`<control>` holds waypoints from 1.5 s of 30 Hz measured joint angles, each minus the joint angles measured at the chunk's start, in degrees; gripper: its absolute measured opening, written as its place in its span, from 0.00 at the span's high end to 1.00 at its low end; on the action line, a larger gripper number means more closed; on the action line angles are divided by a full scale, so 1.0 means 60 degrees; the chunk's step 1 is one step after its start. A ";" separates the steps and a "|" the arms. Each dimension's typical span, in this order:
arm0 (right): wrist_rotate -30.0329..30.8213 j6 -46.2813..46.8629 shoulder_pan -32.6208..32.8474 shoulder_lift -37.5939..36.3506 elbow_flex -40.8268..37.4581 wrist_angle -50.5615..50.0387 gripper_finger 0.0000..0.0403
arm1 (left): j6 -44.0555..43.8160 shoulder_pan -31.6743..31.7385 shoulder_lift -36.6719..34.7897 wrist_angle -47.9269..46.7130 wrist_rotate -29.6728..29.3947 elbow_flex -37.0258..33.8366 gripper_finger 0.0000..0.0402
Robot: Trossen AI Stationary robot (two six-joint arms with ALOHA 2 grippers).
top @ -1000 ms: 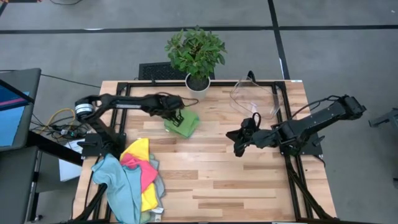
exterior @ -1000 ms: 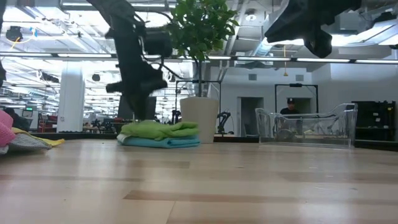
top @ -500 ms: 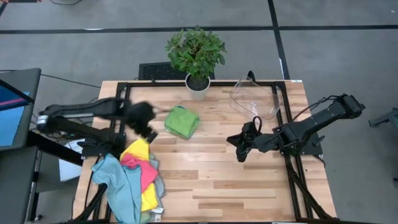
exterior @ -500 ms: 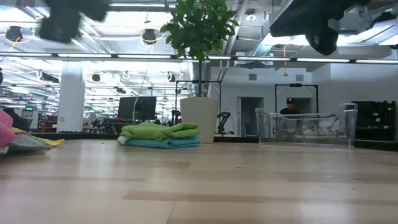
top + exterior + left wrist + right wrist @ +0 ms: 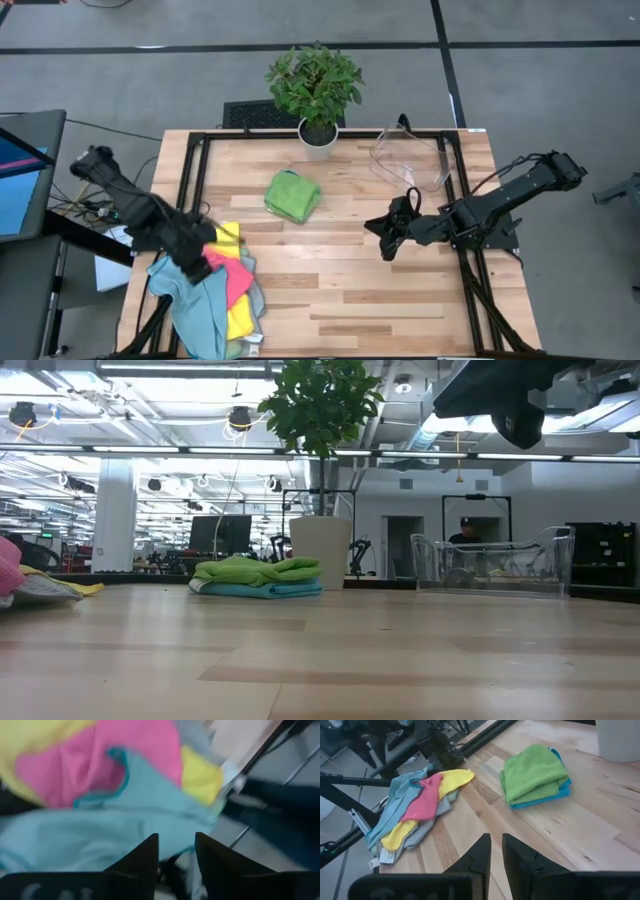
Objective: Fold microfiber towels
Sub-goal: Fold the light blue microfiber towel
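Note:
A folded bright green towel (image 5: 292,196) lies on a folded blue one (image 5: 564,790) at the table's far middle; the stack also shows in the low view (image 5: 258,576). A loose pile of towels (image 5: 218,290), pale teal, pink, yellow and grey-green, lies at the near left corner, partly hanging over the edge. My left gripper (image 5: 196,263) is open above the pile, over the pale teal towel (image 5: 100,827). My right gripper (image 5: 385,240) hangs in the air right of centre, its fingers (image 5: 481,851) close together and empty. My left gripper points down at the pale teal towel (image 5: 165,820) in the pile. Its fingers do not touch it.
A potted plant (image 5: 316,88) stands at the far edge, behind the stack. A clear plastic bin (image 5: 408,158) sits at the far right. Bare wood lies across the middle and near right. A monitor (image 5: 22,175) and cables lie off the left edge.
My left gripper has left the folded green stack, risen, and swung fast toward the table's left and near edge, ending over the loose pile. The stack has stayed where it was. My right gripper has shifted slightly toward the near edge.

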 joint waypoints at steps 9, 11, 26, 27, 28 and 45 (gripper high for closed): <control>0.0004 -0.0039 -0.0093 0.0000 0.0000 -0.0011 0.82 | 0.0563 -0.0683 0.0799 -0.1381 -0.0894 -0.0004 0.59; 0.0007 -0.0039 -0.0096 0.0000 0.0000 -0.0007 0.82 | 0.1171 -0.0683 0.0857 -0.1390 -0.1199 -0.0050 0.56; -0.0002 0.0256 -0.0004 0.0000 0.0000 -0.0011 0.82 | 0.3198 -0.0694 0.0848 0.0346 -0.1497 -0.2427 0.53; -0.0004 0.0260 0.0000 0.0000 0.0000 -0.0011 0.82 | 0.3198 -0.0694 0.0848 0.0360 -0.1490 -0.2597 0.53; -0.0007 0.0263 0.0000 0.0000 0.0000 -0.0011 0.82 | 0.3196 -0.0694 0.0848 0.0397 -0.1461 -0.2766 0.53; -0.0004 0.0513 -0.0018 0.0000 0.0000 -0.0011 0.82 | 0.3183 -0.0620 0.0235 0.0945 -0.1247 -0.2209 0.56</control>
